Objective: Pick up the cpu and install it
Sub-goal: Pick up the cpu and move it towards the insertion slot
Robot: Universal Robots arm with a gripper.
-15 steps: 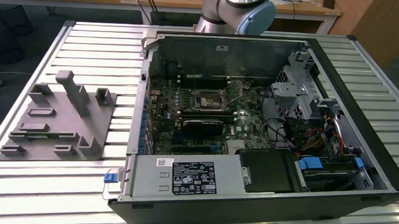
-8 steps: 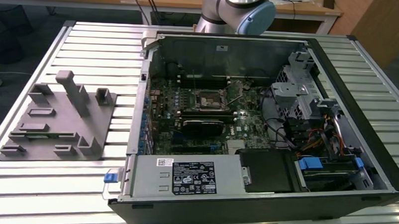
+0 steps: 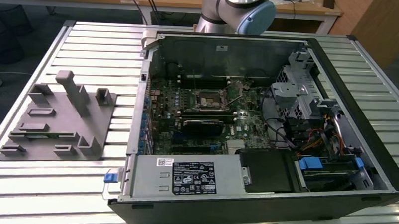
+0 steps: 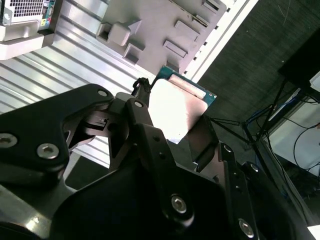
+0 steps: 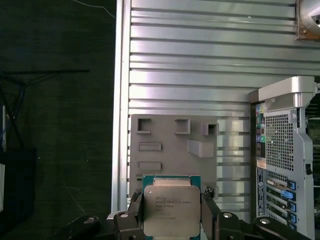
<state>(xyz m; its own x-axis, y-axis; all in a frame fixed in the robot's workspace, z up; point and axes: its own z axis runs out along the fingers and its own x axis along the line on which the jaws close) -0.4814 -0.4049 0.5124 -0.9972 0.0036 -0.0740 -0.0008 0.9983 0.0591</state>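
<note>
The cpu (image 5: 171, 210) is clamped at its edges by the gripper (image 5: 172, 201) above the holder (image 5: 172, 145), so its faces are spared.

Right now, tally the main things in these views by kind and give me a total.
cpu, gripped between the fingers: 1
end effector: 1
grey holder block: 1
open computer case: 1
Total: 4
</note>
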